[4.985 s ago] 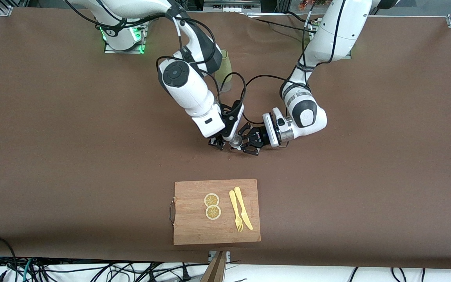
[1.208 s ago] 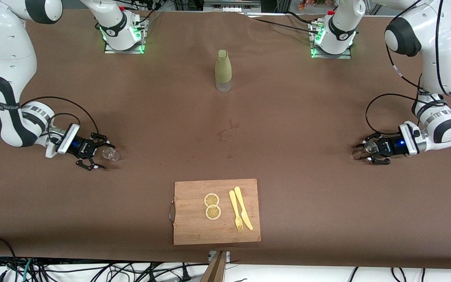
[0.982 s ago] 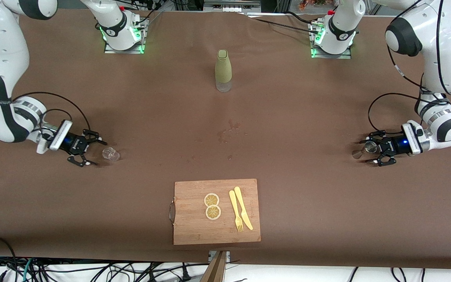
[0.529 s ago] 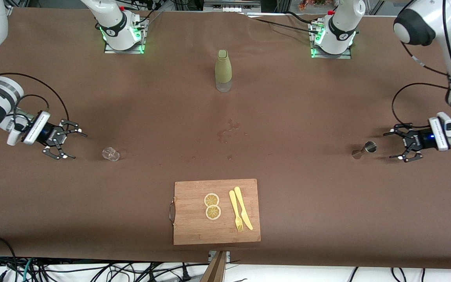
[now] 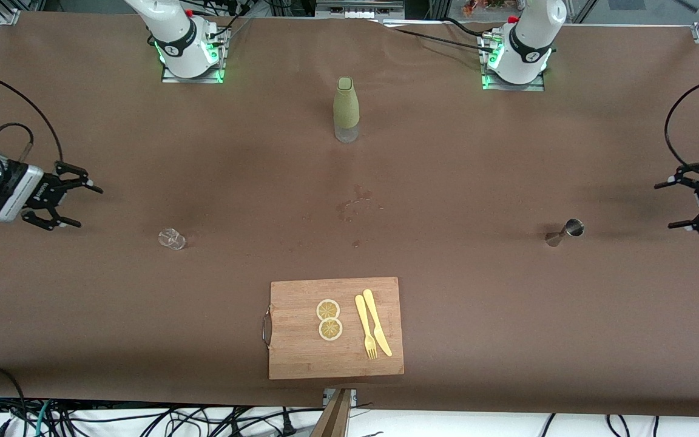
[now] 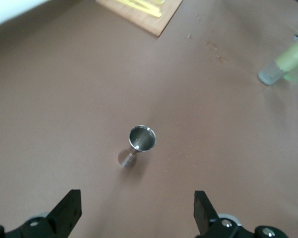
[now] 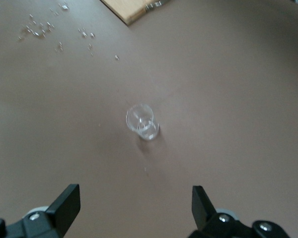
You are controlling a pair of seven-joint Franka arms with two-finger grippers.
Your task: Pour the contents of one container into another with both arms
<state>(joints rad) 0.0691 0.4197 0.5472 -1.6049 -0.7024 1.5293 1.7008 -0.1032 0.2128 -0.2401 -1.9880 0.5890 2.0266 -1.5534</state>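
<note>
A small steel jigger (image 5: 565,232) (image 6: 138,144) stands on the brown table toward the left arm's end. A small clear glass (image 5: 171,238) (image 7: 143,122) stands toward the right arm's end. My left gripper (image 5: 671,205) (image 6: 137,210) hangs open and empty, well apart from the jigger, near the table's end. My right gripper (image 5: 82,206) (image 7: 136,206) is open and empty too, clear of the glass, out by its own end of the table.
An olive bottle (image 5: 346,108) (image 6: 283,63) stands between the two bases. A wooden board (image 5: 335,328) with two lemon slices (image 5: 329,319), a yellow fork and knife (image 5: 372,331) lies near the front edge. Small spilled bits (image 5: 355,203) (image 7: 44,29) dot mid-table.
Both grippers met at mid-table, carried jigger and glass out to opposite ends, set them down and let go. Since then both have drawn back outward, open.
</note>
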